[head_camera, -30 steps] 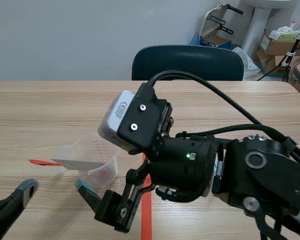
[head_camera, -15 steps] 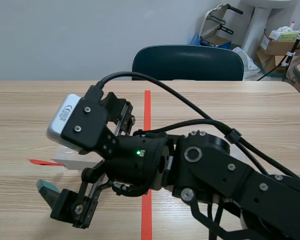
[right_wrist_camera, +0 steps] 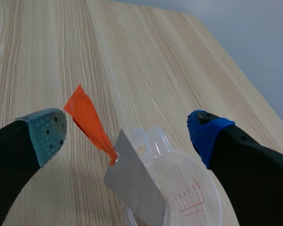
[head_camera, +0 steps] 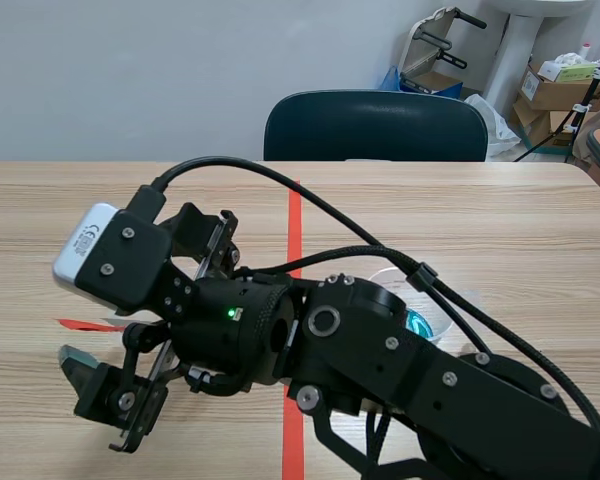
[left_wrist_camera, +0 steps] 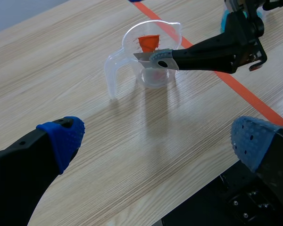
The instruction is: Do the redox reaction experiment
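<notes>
Two grippers, both wide open and empty. Right gripper stretched across to the lower left of the scene frame, poised over a clear measuring cup on the wooden table; grey metal strip leaning inside, one corner above the rim. Left gripper near the cup but apart from it. Likely step: lifting the strip out. Centre the pads on the free upper corner, close gently, pull straight up, and avoid nudging the light cup. Hidden behind the right arm in the scene view: cup and part of the strip, plain in both wrist views. Found in the scene view, right of centre, and in the left wrist view, top right: a second clear cup with something blue inside.
</notes>
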